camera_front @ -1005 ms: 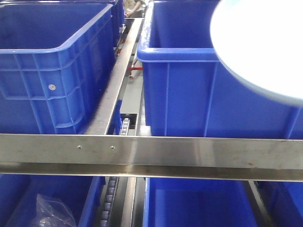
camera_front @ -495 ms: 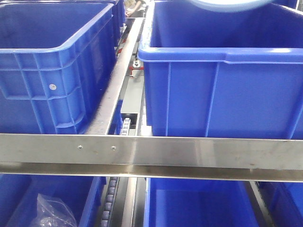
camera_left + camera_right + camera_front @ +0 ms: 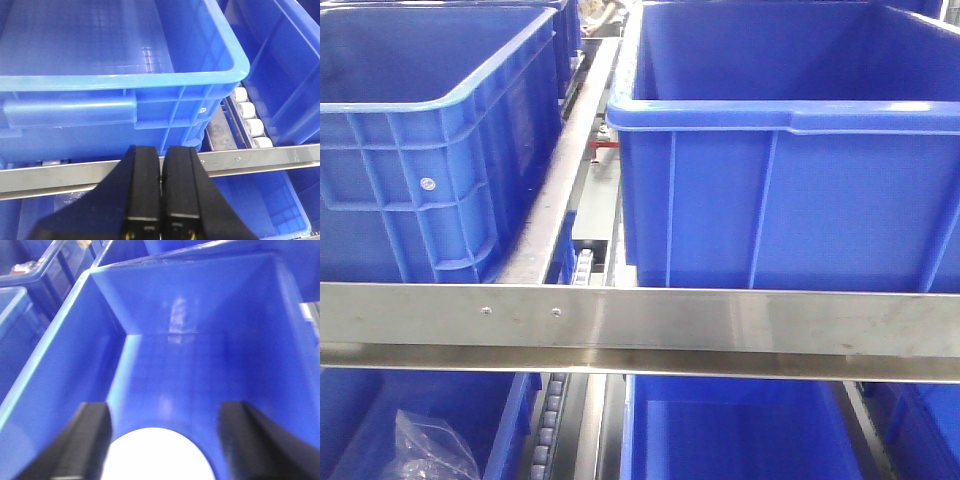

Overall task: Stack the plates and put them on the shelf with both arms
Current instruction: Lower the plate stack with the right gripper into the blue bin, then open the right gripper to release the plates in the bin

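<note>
Left gripper: seen in the left wrist view with its two black fingers pressed together, nothing between them; it is held above a steel rail.
Right gripper: fingers spread wide apart, one at each lower corner of the right wrist view.
Plate: a pale round plate is seen between the spread fingers, at the bottom edge, over the inside of a blue bin; whether it is touched by the fingers cannot be told.
Second plate: not seen in any view.
Front view: two blue bins are shown side by side behind a steel crossbar.
Rollers: white, beside the left bin.
</note>
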You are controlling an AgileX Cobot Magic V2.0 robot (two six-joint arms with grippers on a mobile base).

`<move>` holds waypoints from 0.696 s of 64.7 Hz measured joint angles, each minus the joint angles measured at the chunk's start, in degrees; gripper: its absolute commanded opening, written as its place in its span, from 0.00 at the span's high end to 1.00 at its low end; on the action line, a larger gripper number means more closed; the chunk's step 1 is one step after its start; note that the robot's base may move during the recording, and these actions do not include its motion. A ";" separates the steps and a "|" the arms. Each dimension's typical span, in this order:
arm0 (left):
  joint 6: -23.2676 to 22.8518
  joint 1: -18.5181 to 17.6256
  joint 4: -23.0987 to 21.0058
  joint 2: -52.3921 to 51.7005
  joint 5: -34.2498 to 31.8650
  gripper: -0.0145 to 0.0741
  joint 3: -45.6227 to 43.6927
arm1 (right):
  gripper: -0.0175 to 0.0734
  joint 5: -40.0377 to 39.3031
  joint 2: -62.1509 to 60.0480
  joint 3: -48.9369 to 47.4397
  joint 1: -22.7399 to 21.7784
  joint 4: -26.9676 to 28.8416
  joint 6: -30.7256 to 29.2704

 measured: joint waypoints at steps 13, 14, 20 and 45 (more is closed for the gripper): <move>0.00 0.00 0.00 0.00 0.00 0.74 0.00 | 0.53 0.40 -14.39 12.11 -3.36 0.00 0.00; 0.00 0.00 0.00 0.00 0.00 0.74 0.00 | 0.55 0.56 -15.63 13.35 -3.78 0.00 0.00; 0.00 0.00 0.00 0.00 0.00 0.74 0.00 | 0.74 0.99 -21.03 19.02 -5.53 0.00 0.00; 0.00 0.00 0.00 0.00 0.00 0.74 0.00 | 0.74 2.51 -31.02 31.20 -6.56 0.00 0.00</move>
